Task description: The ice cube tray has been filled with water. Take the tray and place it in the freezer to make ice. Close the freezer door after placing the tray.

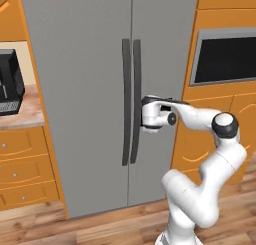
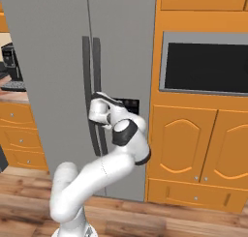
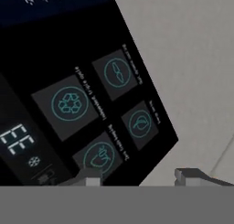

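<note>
Straight ahead of me stands the freezer (image 1: pixel 80 89), a tall matte grey unit with both doors shut and two long dark handles (image 1: pixel 131 101) running side by side down the middle seam. My pincer (image 3: pixel 139 178) is pressed up close to the front of the right-hand door (image 1: pixel 162 49), just right of the handles at about their mid height. From the hand camera I see the tips (image 3: pixel 189 176) set moderately apart with nothing between them, hovering over a black control panel (image 3: pixel 82 95) with round icons and pale digits, the grey door face beside it. In the right base camera that same dark panel (image 2: pixel 130 104) shows just beyond my wrist. The ice cube tray is nowhere I can point to.

Orange cabinets (image 2: pixel 193 149) flank the freezer on the right, with a black-windowed oven (image 2: pixel 206 66) above them. To the left, a dark appliance (image 1: pixel 10 84) sits on a speckled surface (image 1: pixel 25 114) over orange drawers (image 1: pixel 25 164). Wooden floor (image 1: pixel 100 229) lies below.
</note>
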Controlling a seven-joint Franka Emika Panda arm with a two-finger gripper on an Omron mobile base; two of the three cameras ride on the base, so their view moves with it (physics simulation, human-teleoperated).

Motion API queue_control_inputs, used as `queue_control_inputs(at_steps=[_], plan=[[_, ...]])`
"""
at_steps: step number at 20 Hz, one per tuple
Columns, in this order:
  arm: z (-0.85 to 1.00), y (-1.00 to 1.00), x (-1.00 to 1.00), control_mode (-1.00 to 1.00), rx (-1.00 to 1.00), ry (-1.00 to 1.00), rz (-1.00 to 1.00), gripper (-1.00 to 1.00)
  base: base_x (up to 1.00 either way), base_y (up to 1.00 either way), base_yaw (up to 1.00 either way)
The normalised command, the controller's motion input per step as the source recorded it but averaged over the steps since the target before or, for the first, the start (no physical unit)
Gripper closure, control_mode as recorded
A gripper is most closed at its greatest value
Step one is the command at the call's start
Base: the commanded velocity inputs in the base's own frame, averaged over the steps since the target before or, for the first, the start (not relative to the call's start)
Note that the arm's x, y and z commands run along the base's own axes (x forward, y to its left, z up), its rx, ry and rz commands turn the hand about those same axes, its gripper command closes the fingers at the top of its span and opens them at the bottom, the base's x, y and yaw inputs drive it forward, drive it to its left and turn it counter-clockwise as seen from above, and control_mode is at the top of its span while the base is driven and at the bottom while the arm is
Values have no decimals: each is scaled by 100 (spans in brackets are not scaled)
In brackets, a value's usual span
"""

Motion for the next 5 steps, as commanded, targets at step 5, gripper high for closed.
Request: queue_control_inputs(at_steps=[5], plan=[[0,-12,-4,-100,2,5,0,-100,0,0,0]])
